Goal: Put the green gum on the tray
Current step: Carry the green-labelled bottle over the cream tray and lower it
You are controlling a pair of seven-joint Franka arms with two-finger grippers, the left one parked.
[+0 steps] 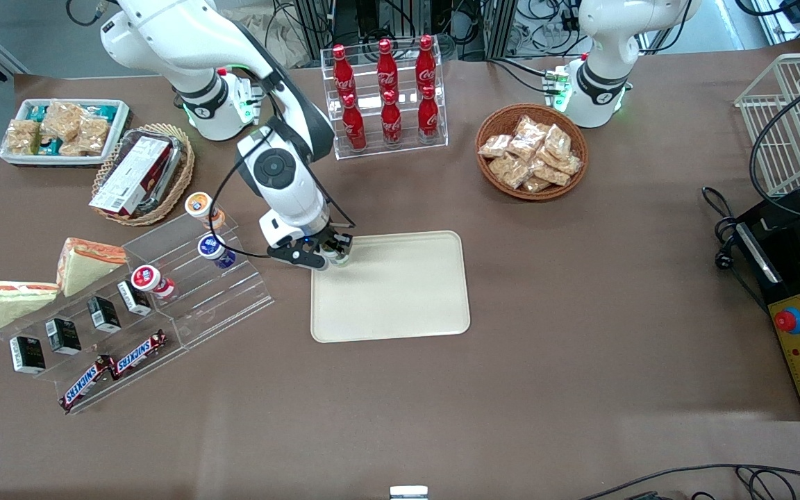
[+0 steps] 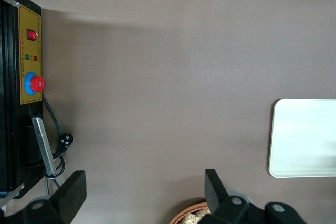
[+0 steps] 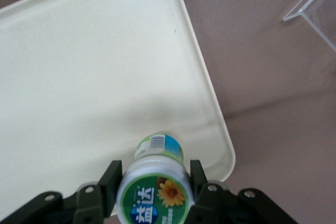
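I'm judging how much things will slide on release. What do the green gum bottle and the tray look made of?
The green gum, held by the gripper over the tray's corner, looks like smooth white plastic with a glossy printed lid and label; light glints on the lid. The tray looks like matte beige plastic, an even dull surface with a moulded rounded rim, probably rigid.

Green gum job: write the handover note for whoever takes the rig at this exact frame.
Gripper: shut on the green gum, hanging over the tray at its corner nearest the clear stepped display rack.
Done: bottle picked up and carried over the tray.
Left: lower it, open the fingers, pull away. Whether the bottle's base already touches the tray cannot be told.
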